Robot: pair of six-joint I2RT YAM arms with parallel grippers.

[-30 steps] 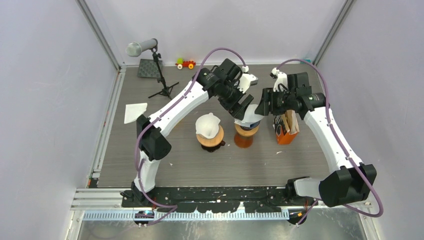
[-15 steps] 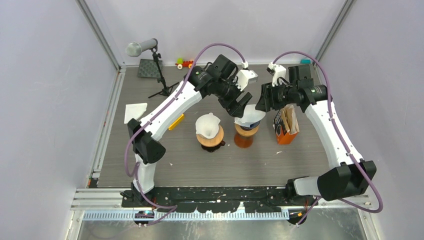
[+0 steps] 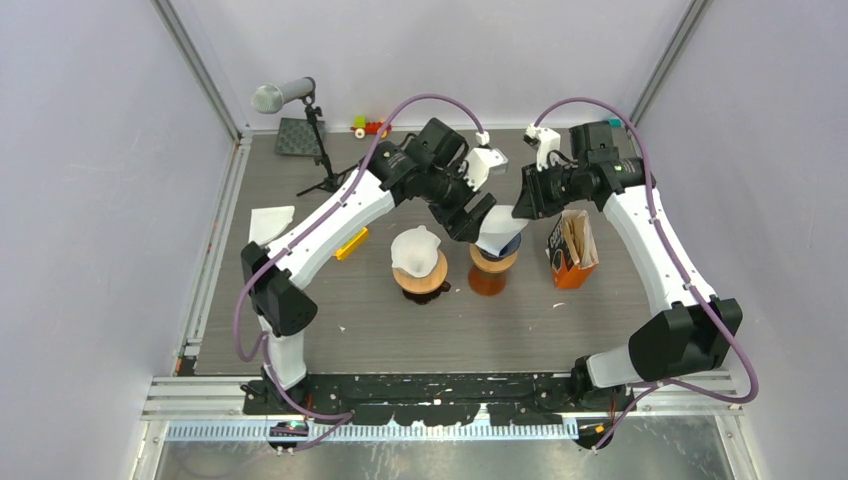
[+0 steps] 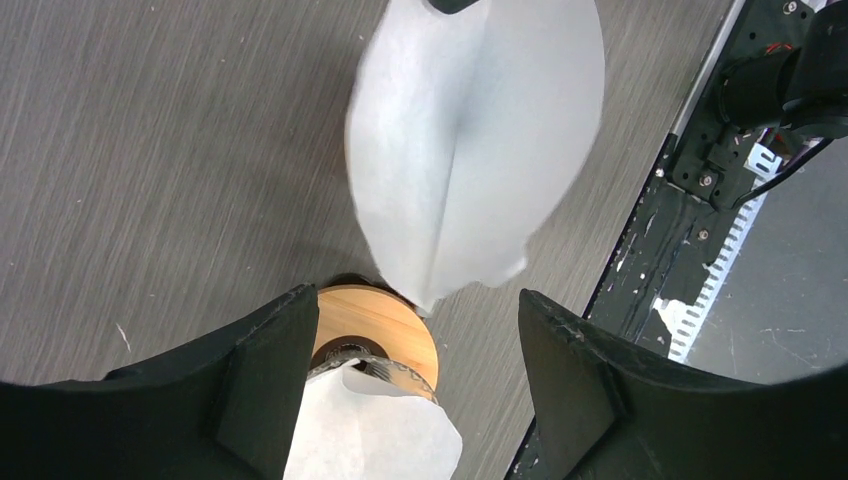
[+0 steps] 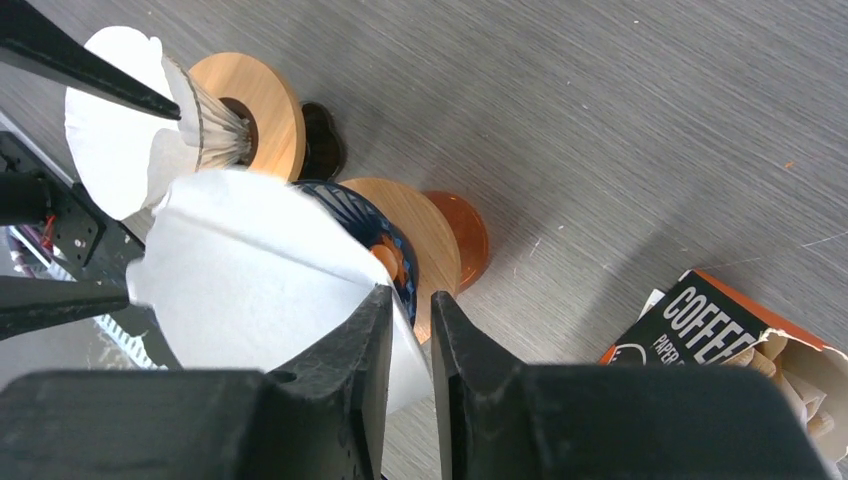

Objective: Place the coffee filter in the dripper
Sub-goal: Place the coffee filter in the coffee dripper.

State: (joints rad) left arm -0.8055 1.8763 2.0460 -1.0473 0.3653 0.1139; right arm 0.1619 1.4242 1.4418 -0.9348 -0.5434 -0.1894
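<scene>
Coffee filter (image 5: 250,270) is at my right claw (image 5: 410,300), whose fingers are almost together and are still closing on the paper's edge. It is tilted just above the dripper (image 5: 390,250) and not yet seated. My left claw (image 4: 415,340) stands wide apart beside it, holding nothing. To do this well, I judge I should bring the cone's tip over the dripper's centre and lower it straight. The open left fingers can steady the paper so it does not fold before I let go.
</scene>
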